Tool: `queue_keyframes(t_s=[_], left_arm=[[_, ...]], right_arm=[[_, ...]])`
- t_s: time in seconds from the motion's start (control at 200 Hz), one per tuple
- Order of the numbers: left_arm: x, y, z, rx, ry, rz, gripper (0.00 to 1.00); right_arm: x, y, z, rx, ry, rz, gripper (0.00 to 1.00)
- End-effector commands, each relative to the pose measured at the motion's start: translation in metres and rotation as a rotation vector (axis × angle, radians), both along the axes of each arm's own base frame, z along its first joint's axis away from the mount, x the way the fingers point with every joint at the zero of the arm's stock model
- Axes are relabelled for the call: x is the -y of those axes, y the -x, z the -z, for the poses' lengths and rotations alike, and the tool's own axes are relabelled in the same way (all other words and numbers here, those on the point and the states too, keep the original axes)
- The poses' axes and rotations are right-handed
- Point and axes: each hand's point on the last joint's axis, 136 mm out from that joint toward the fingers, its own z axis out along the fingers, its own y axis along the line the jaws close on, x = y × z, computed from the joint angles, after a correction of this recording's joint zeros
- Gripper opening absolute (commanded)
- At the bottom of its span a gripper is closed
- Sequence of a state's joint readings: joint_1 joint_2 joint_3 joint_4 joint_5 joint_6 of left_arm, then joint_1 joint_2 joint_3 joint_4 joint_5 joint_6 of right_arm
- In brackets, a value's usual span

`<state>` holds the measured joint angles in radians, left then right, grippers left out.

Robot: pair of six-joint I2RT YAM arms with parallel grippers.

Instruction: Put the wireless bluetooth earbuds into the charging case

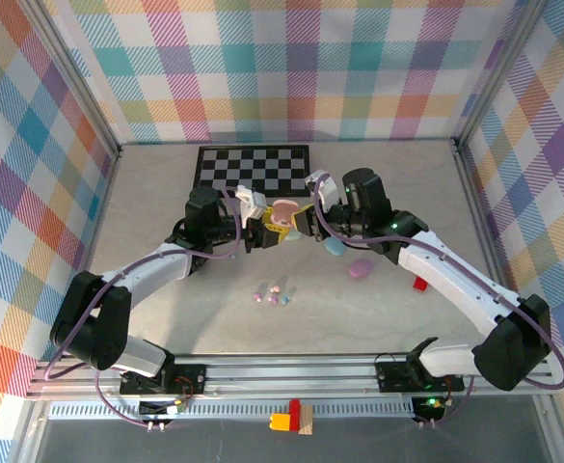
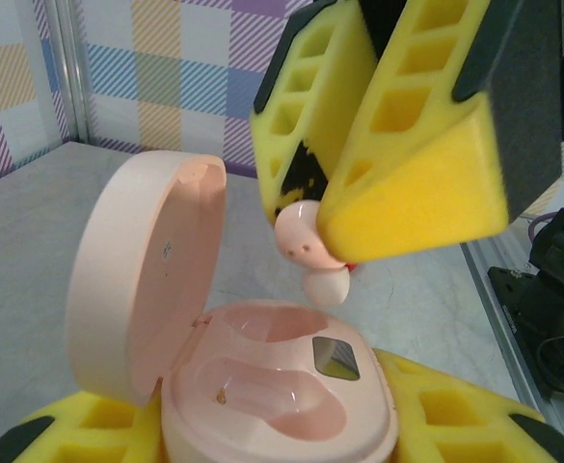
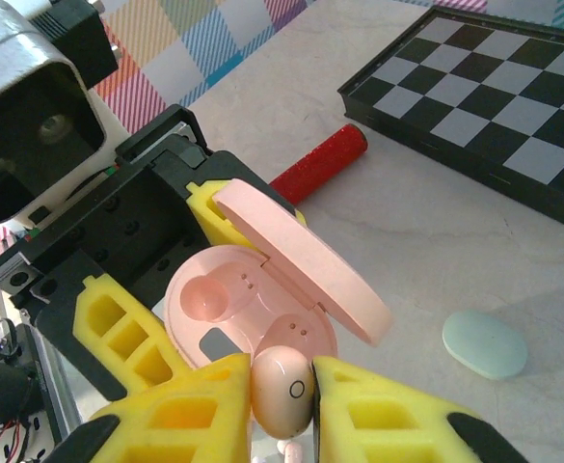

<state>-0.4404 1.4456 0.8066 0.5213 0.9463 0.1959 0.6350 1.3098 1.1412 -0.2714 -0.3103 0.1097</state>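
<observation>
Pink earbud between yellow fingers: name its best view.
Right wrist: the pink earbud is close, face-on between the yellow fingers. Left wrist shows the earbud partly hidden by them; top external, too small to tell.

In the left wrist view the right claw (image 2: 308,217) is covering the top of the pink earbud (image 2: 301,243), and the bottom edge is cutting off the case (image 2: 272,386). From above, the loose earbuds (image 1: 274,290) on the bench (image 1: 166,309) are showing too small to sort. One end of a red stick (image 3: 325,159) is disappearing behind the left claw.
</observation>
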Motion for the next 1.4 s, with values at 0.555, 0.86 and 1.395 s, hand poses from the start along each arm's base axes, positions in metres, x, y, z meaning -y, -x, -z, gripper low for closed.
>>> queue_keyframes(t_s=[0.555,0.86,1.395], left_arm=[[0.007,0.001,-0.013,0.034,0.024,0.036,0.38],[-0.003,-0.013,-0.021,0.061,0.088,-0.053,0.38],[-0.050,-0.043,-0.060,0.108,0.293,-0.180,0.37]], right_arm=[[-0.008,0.001,-0.013,0.028,-0.010,-0.045,0.41],[0.016,0.014,-0.029,0.030,-0.159,0.024,0.46],[0.005,0.043,0.127,-0.643,-0.141,0.177,0.51]])
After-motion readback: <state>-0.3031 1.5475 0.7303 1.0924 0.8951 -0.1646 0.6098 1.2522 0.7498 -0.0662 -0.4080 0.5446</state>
